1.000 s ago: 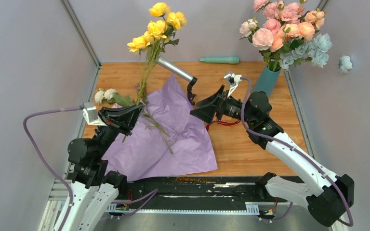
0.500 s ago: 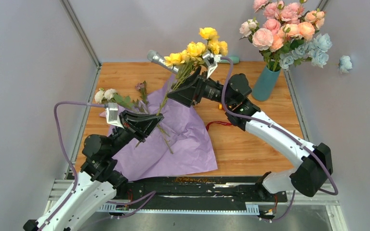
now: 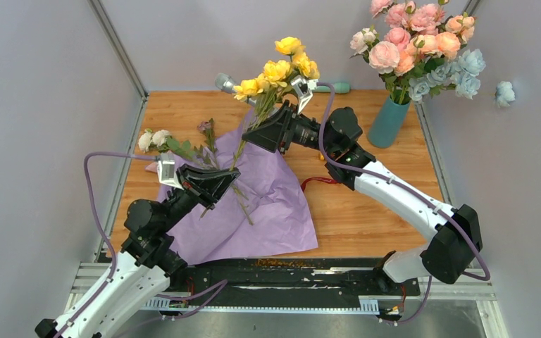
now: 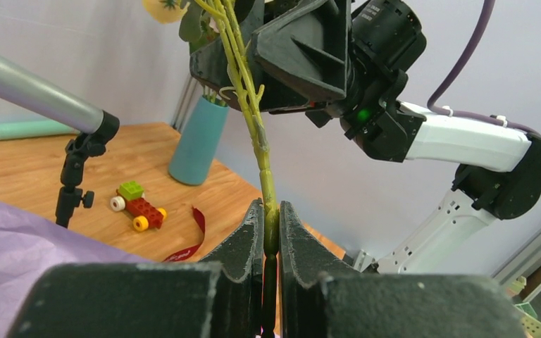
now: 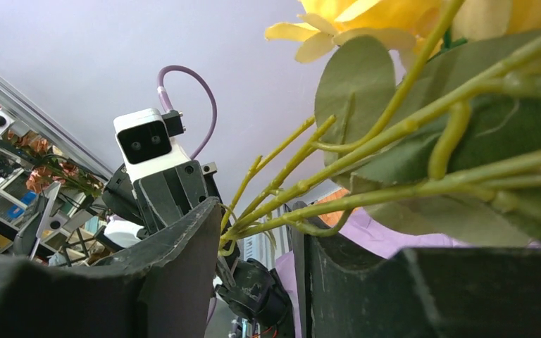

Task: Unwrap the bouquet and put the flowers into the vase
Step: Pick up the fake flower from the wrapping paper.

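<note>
The teal vase [image 3: 389,121] stands near the far right corner of the table [image 3: 366,218]. It holds pink and peach roses [image 3: 408,35] together with pale blue flowers [image 3: 458,74]. The yellow rose spray [image 3: 276,70] is in the air over the far middle. The left gripper [image 4: 271,211] is clamped on its lower stem. The right gripper [image 5: 253,211] has its fingers apart on both sides of the upper stems. The lilac paper wrap [image 3: 268,204] lies open and reaches the near edge. Bare wood shows between it and the right edge, where the red ribbon [image 3: 324,182] lies. Cream roses [image 3: 151,139] lie at the left edge.
</note>
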Controlling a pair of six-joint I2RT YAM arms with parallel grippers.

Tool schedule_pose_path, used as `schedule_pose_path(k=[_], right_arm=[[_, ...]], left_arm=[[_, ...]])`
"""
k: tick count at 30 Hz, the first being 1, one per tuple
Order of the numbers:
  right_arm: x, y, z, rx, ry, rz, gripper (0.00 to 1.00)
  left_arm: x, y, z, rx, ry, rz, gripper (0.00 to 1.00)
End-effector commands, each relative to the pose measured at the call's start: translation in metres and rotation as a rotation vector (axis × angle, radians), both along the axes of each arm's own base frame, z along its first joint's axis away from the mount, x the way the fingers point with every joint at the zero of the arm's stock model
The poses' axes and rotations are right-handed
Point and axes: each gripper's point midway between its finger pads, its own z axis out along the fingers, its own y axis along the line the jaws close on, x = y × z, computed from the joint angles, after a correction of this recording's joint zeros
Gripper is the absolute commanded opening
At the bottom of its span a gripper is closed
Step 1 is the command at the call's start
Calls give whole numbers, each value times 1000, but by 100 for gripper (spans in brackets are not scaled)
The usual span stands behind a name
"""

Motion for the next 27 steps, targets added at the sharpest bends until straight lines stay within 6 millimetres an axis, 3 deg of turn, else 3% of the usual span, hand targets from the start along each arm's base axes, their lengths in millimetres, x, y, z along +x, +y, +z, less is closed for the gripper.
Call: schedule_pose_path(k=[1, 7, 17, 22, 24, 27], right_arm=[[-2, -1, 25, 70, -37, -7, 42], [3, -2, 29, 103, -10, -25, 36], [8, 1, 27, 139, 26, -28, 0], [6, -5, 28, 139, -13, -57, 0], [7, -9, 28, 127, -35, -83, 0], [14, -17, 21, 70, -76, -170, 0]], left_arm=[[-3, -2, 0, 1, -13, -15, 0], [-4, -9, -7, 38, -11, -50, 0], [-1, -23, -25, 118, 19, -103, 0], [5, -22, -31, 160, 41, -77, 1], [6, -21, -32, 175, 47, -70, 9], [9, -21, -35, 190, 60, -63, 39]])
